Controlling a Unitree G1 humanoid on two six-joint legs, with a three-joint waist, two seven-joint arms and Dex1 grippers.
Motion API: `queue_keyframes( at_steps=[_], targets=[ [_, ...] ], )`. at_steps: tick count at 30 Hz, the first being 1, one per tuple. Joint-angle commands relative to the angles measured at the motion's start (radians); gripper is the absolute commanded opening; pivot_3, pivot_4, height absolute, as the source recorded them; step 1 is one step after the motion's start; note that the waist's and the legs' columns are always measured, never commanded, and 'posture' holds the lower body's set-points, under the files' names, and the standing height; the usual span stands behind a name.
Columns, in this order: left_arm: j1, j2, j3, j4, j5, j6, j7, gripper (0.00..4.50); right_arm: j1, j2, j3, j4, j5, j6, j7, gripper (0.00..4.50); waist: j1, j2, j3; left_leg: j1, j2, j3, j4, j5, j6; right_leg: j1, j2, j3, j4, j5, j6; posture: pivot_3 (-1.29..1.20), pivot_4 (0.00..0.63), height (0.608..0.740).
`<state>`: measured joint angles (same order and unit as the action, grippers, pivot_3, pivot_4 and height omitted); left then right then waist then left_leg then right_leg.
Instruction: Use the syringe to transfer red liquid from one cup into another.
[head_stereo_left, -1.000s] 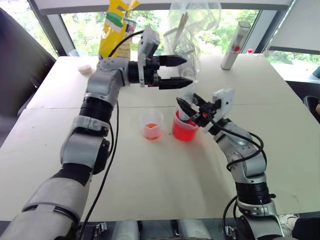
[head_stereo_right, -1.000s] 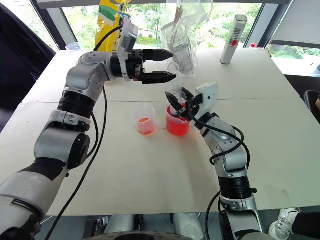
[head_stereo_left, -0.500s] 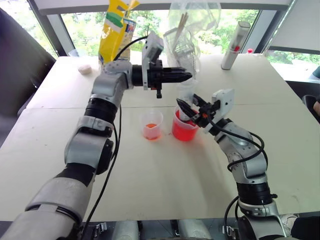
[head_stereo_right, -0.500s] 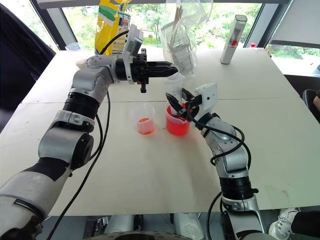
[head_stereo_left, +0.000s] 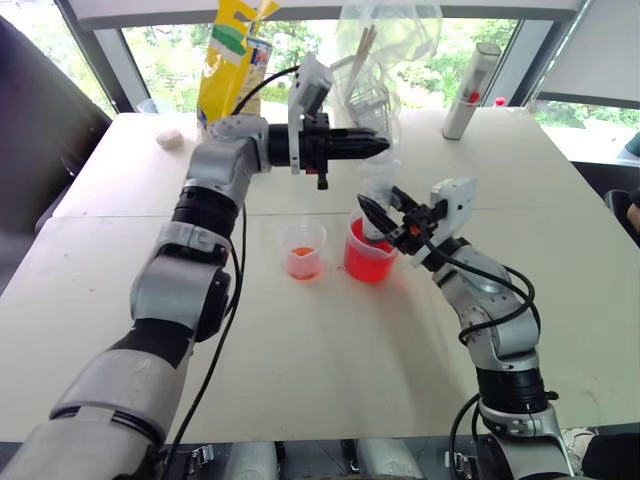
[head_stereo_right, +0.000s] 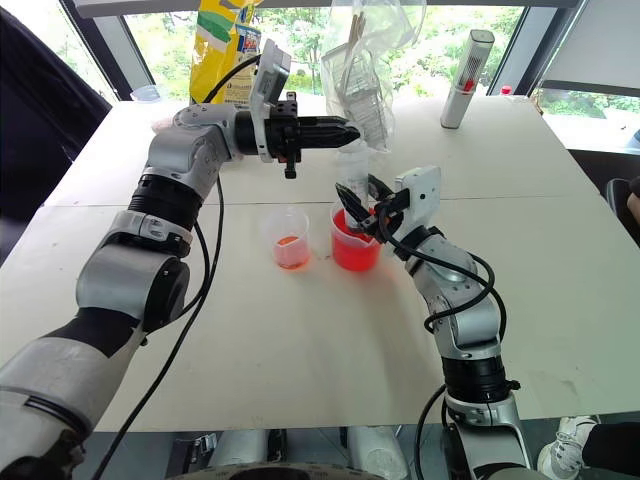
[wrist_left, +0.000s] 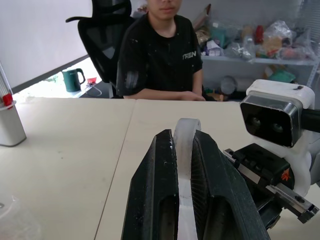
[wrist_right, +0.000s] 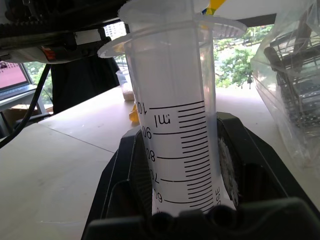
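The syringe (head_stereo_left: 374, 192) stands upright with its lower end inside the wider beaker (head_stereo_left: 368, 262), which holds red liquid (head_stereo_left: 366, 268). My right gripper (head_stereo_left: 384, 219) is shut on the graduated barrel (wrist_right: 175, 130), just above the beaker's rim. My left gripper (head_stereo_left: 381, 147) reaches in level from the left and is shut on the plunger's top (wrist_left: 184, 129), above the barrel. The small cup (head_stereo_left: 302, 249) sits just left of the beaker, with a little red liquid at its bottom.
At the table's far side stand a yellow bag (head_stereo_left: 235, 55), a clear plastic bag of utensils (head_stereo_left: 385, 60) and a white-grey capped tube (head_stereo_left: 470, 90). A small white lump (head_stereo_left: 170, 138) lies far left. A person (wrist_left: 162, 55) sits at the table's right side.
My left gripper, open a second ago, has shut on the plunger's top. The right gripper, syringe and both cups have kept still.
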<state>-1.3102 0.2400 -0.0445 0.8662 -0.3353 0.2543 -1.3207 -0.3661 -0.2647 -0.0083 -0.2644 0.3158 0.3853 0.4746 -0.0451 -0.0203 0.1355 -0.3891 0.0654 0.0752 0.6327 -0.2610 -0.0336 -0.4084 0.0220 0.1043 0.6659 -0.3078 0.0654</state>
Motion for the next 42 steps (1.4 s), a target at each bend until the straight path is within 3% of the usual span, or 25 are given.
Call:
queue_keyframes(
  at_steps=[1, 30, 33, 38, 40, 42],
  targets=[
    [-0.108, 0.025, 0.092, -0.020, -0.030, -0.063, 0.064, 0.01, 0.048, -0.020, 0.048, -0.017, 0.014, 0.031, 0.048, 1.44, 0.000, 0.000, 0.000, 0.000, 0.000, 0.000, 0.000, 0.000, 0.000, 0.000, 0.000, 0.000, 0.000, 0.000, 0.000, 0.00, 0.150, 0.739],
    [-0.102, 0.031, 0.090, -0.031, -0.019, -0.074, 0.041, 0.01, 0.000, -0.045, 0.044, -0.016, 0.017, 0.024, 0.041, 1.44, 0.000, 0.000, 0.000, 0.000, 0.000, 0.000, 0.000, 0.000, 0.000, 0.000, 0.000, 0.000, 0.000, 0.000, 0.000, 0.00, 0.150, 0.739],
    [-0.082, 0.032, 0.081, -0.050, -0.015, -0.058, 0.033, 1.13, -0.022, -0.048, 0.036, -0.035, 0.026, 0.037, 0.035, 1.44, -0.002, 0.000, 0.000, 0.000, 0.000, 0.000, 0.000, 0.000, 0.000, 0.000, 0.000, 0.000, 0.000, 0.000, 0.000, 0.00, 0.150, 0.739],
    [-0.047, 0.045, 0.063, -0.083, -0.003, -0.057, 0.025, 3.67, -0.048, -0.053, 0.021, -0.050, 0.035, 0.053, 0.031, 1.44, 0.000, 0.000, 0.000, 0.000, 0.000, 0.000, 0.000, 0.000, 0.000, 0.000, 0.000, 0.000, 0.000, 0.000, 0.000, 0.00, 0.150, 0.739],
    [-0.041, 0.049, 0.064, -0.091, -0.003, -0.053, 0.023, 4.48, -0.051, -0.054, 0.018, -0.050, 0.036, 0.058, 0.032, 1.44, 0.001, 0.000, 0.000, 0.000, 0.000, 0.000, 0.000, 0.000, 0.000, 0.000, 0.000, 0.000, 0.000, 0.000, 0.000, 0.00, 0.150, 0.739],
    [-0.032, 0.061, 0.077, -0.104, -0.012, -0.040, 0.028, 4.48, -0.052, -0.056, 0.017, -0.050, 0.036, 0.060, 0.034, 1.44, 0.001, 0.000, 0.000, 0.000, 0.000, 0.000, 0.000, 0.000, 0.000, 0.000, 0.000, 0.000, 0.000, 0.000, 0.000, 0.00, 0.150, 0.739]
  ],
)
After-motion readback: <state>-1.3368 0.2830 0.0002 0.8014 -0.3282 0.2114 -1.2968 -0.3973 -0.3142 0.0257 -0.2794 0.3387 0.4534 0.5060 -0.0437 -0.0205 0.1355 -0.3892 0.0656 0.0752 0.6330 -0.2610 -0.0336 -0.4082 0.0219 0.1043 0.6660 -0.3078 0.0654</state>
